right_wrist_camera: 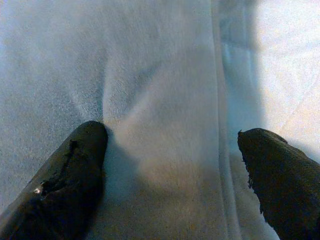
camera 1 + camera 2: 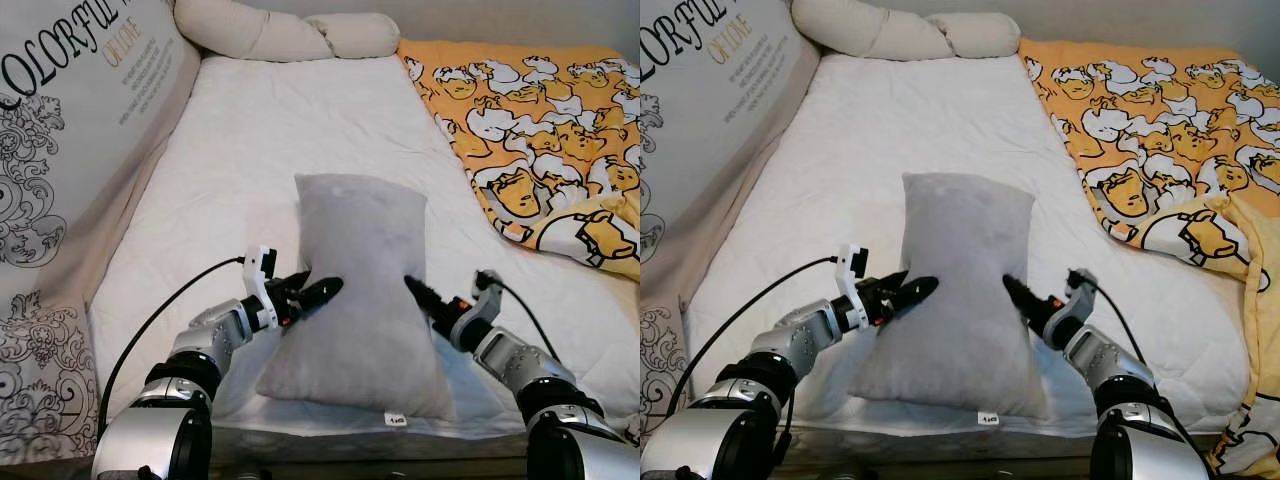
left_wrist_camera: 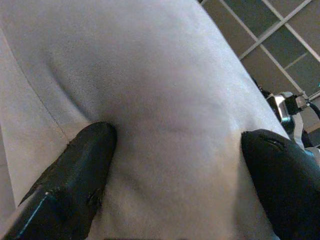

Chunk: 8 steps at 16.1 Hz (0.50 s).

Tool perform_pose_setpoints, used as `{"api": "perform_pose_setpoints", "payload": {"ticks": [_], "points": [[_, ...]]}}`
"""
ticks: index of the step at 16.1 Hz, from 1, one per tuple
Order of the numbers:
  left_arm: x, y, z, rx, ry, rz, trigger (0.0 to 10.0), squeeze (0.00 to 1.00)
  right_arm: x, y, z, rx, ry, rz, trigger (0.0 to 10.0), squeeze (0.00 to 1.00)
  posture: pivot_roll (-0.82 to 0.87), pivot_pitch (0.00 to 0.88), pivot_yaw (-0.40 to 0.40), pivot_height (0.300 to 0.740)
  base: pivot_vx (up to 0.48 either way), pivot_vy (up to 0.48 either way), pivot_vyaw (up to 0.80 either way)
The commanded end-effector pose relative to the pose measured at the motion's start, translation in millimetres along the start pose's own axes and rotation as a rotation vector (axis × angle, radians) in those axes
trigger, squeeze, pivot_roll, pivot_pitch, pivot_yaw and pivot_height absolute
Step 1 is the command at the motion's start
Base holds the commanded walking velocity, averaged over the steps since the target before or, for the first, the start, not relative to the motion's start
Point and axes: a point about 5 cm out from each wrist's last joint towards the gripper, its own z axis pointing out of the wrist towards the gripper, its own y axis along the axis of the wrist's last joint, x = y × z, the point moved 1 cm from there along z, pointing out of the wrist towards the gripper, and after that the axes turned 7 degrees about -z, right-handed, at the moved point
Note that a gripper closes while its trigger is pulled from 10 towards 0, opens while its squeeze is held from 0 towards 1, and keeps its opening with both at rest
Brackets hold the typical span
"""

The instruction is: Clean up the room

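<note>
White mattress (image 2: 300, 130), grey pillow (image 2: 360, 290), yellow blanket (image 2: 540, 130)

The black lettering on the grey printed wall cloth (image 2: 80, 120) is cut off by the picture's edge. The small white tag (image 2: 396, 420) at the grey rectangular plush pillow's (image 2: 360, 290) near edge carries marks too small to read.

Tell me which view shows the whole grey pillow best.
The left eye view: the pillow shows whole on the bed, between the left gripper and right gripper. The right eye view matches; both wrist views give close-up fabric between open fingers.
</note>
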Motion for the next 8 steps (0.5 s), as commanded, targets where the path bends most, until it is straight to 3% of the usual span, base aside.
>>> {"api": "perform_pose_setpoints", "payload": {"ticks": [1,2,3,4,5,6,8], "points": [[-1.4,-10.8,4.4,0.063,0.012,-0.008,10.0,1.0,0.8,-10.5,1.0,0.051,0.008,0.017,10.0,1.0,-0.09,0.0,-0.006,0.74,0.0,0.0,0.0],[-0.5,-13.7,4.9,0.085,0.029,-0.007,10.0,1.0,1.3,-11.6,1.4,0.057,0.009,0.038,10.0,0.23,-0.09,0.0,-0.006,0.74,0.0,0.0,0.0],[0.3,-15.6,4.9,0.091,0.04,-0.028,10.0,1.0,4.0,-13.0,2.2,0.058,0.035,0.059,10.0,0.0,-0.08,0.0,-0.006,0.74,0.0,0.0,0.0],[0.5,-15.2,5.0,0.083,0.043,-0.055,7.1,0.94,6.9,-13.7,3.2,0.048,0.065,0.069,2.1,0.0,-0.08,0.0,-0.006,0.74,0.0,0.0,0.0],[-0.9,-14.5,5.3,0.078,0.022,-0.085,3.6,0.02,9.7,-13.9,3.7,0.028,0.1,0.089,0.0,0.0,-0.08,0.0,-0.006,0.74,0.0,0.0,0.0],[-1.7,-14.9,4.9,0.083,0.006,-0.105,0.0,0.0,11.7,-15.8,3.8,0.04,0.124,0.115,0.0,0.0,-0.08,0.0,-0.007,0.74,0.0,0.0,0.0],[-3.1,-15.4,4.2,0.088,-0.022,-0.138,0.0,0.0,16.7,-16.5,4.4,0.048,0.179,0.139,0.0,0.0,-0.08,0.0,-0.008,0.74,0.0,0.0,0.0]]}}
